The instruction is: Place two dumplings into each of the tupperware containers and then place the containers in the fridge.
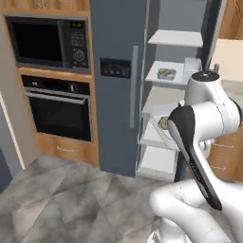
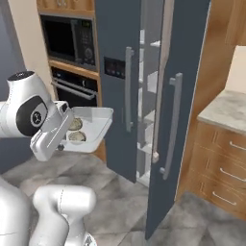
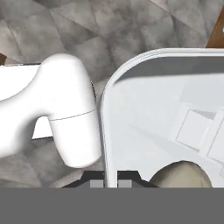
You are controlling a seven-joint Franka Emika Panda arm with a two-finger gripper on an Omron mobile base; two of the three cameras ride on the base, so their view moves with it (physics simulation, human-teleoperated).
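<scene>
A: Hand view first, closest to us: the gripper (image 3: 111,183) is closed down on the rim of a tupperware container (image 3: 144,113), and one dumpling (image 3: 183,174) lies inside near the fingers.

B: So the tray is carried. How many dumplings are in it?

A: From the right base camera I count two dumplings (image 2: 75,130) in the held tray, which hangs in the air beside the arm, in front of the fridge (image 2: 120,72) but well apart from the shelves.

B: And the other container?

A: Farther back, in the left base camera, a second container (image 1: 167,73) stands on an upper white shelf inside the open fridge, with something brownish in it. I cannot count the pieces there.

B: Then what is left?

A: I judge the filling is finished and one tray is stored. The held tray must go onto a shelf and be released.
</scene>
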